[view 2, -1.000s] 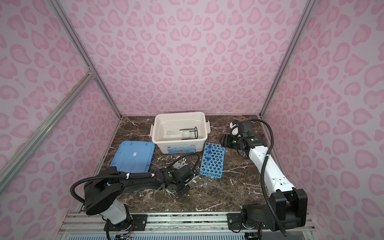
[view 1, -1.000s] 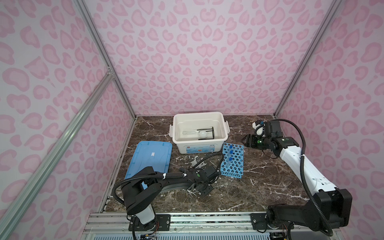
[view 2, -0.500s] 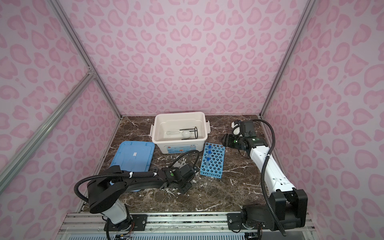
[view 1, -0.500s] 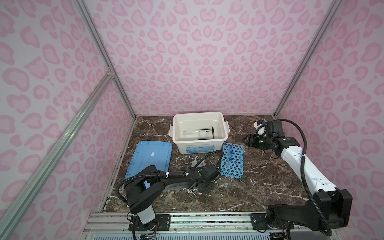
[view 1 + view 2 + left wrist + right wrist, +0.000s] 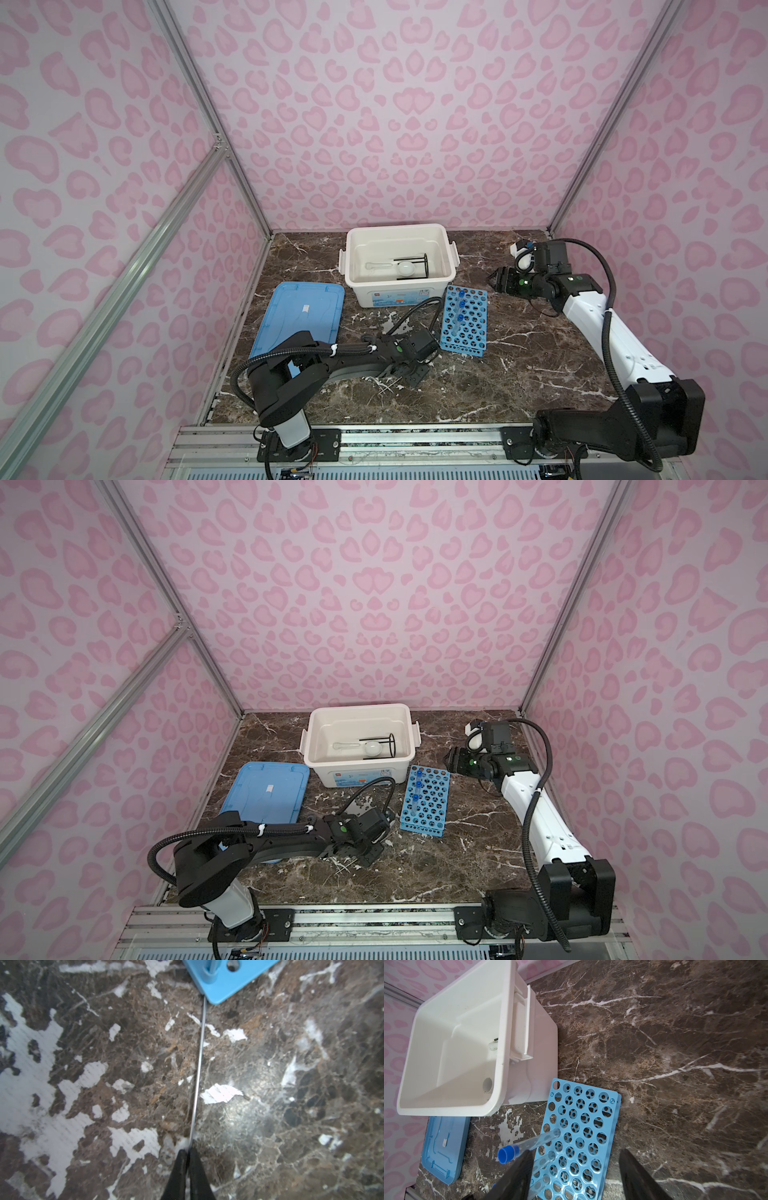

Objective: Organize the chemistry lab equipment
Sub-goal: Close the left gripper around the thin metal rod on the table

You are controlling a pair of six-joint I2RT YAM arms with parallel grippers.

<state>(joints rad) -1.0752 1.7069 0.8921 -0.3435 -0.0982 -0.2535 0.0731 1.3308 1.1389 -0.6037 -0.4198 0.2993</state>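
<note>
Under everything, dark marble table [image 5: 519, 365]. At its back middle, large white storage box [image 5: 397, 228], open at the top. Near the box's front left corner, flat blue lid [image 5: 305, 316], lying on the marble and well apart from the rack. Just beside the box's front right corner, blue perforated rack [image 5: 467, 332], flat on the table between the two arms.

Up off the table to the right of the box, right gripper [image 5: 494, 281], pointed toward it, jaws wide apart and gripping nothing (from the wrist, only rack and marble between them). Down low by the rack's near left corner, left gripper [image 5: 411, 371], black fingers [image 5: 180, 1167] pinched together on a thin rod [image 5: 198, 1068].

Inside the box, black wire ring stand [image 5: 422, 266] tipped on its side, with white pestle [image 5: 404, 270] right against it. Behind the right wrist, white piece [image 5: 516, 249], mostly hidden, possibly the cup. In the rack's holes on the side facing the lid, three clear blue-capped tubes [image 5: 533, 1142].

Last, that rod: lies along the marble and reaches from the fingertips to the rack's corner.
</note>
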